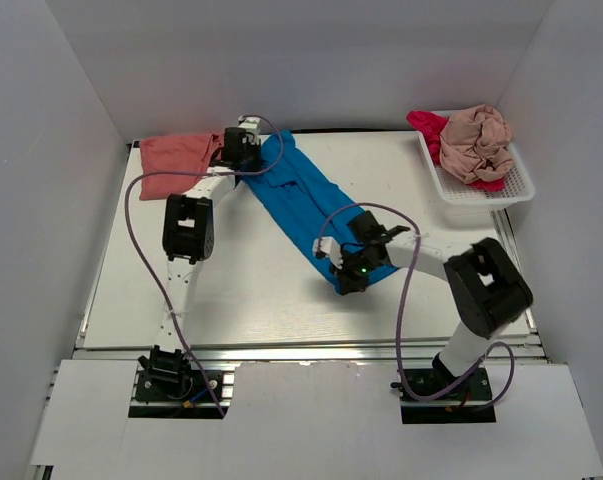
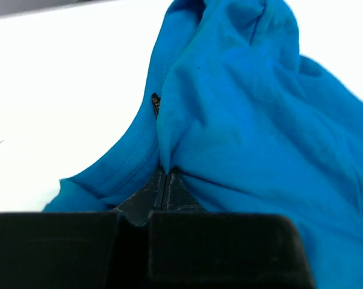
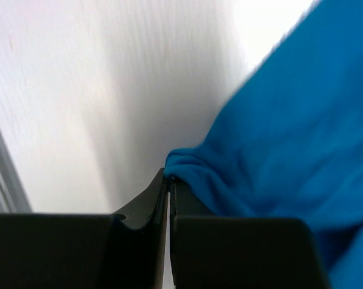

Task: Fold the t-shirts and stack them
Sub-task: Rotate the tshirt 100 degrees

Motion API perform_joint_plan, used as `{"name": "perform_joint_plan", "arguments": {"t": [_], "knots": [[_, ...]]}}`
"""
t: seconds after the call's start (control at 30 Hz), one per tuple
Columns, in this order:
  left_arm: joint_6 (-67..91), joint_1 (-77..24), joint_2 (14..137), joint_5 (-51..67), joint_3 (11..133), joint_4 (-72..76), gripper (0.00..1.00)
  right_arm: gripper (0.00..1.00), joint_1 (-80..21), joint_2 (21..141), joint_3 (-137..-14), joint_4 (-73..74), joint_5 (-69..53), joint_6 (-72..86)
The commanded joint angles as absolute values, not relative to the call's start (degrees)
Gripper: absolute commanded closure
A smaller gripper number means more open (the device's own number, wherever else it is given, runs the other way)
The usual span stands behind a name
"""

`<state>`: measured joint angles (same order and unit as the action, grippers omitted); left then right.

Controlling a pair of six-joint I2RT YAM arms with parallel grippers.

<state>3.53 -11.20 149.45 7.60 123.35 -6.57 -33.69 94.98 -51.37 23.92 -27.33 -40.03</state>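
Observation:
The bright blue t-shirt (image 1: 301,195) is stretched in a long diagonal band across the table from back left to front right. My left gripper (image 1: 249,150) is shut on its far end; in the left wrist view the blue t-shirt (image 2: 247,120) bunches at the gripper (image 2: 165,171). My right gripper (image 1: 346,275) is shut on the near end, with the blue t-shirt (image 3: 289,138) pinched at the gripper (image 3: 169,177). The salmon-coral t-shirt (image 1: 173,162) lies folded at the back left. The beige-pink t-shirt (image 1: 477,142) and the magenta-red t-shirt (image 1: 428,128) are bundled in the basket.
The white slotted basket (image 1: 481,190) stands at the back right of the table. White walls enclose the table on the left, back and right. The metal rail (image 1: 311,350) runs along the near edge.

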Motion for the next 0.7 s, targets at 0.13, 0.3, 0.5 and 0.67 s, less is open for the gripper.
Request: {"name": "perform_joint_plan", "arguments": {"t": [0.13,0.3,0.5,0.67], "knots": [[3.1,-21.9,154.5,2.9,129.8,-3.0,1.0,1.0,-46.3,108.5,-61.3,21.9,-23.6,-39.4],[4.0,-27.1,159.3,-3.0,135.0,2.3,1.0,1.0,-50.7,113.3,-69.5,24.7,-33.1,-34.5],[2.5,-29.3,163.3,-8.6,140.8,8.3,1.0,1.0,-58.4,117.6,-71.6,23.1,-33.7,-33.7],[0.9,-29.7,163.4,-12.6,140.5,9.8,1.0,1.0,-62.0,118.8,-73.5,24.3,-35.8,-33.4]]}}
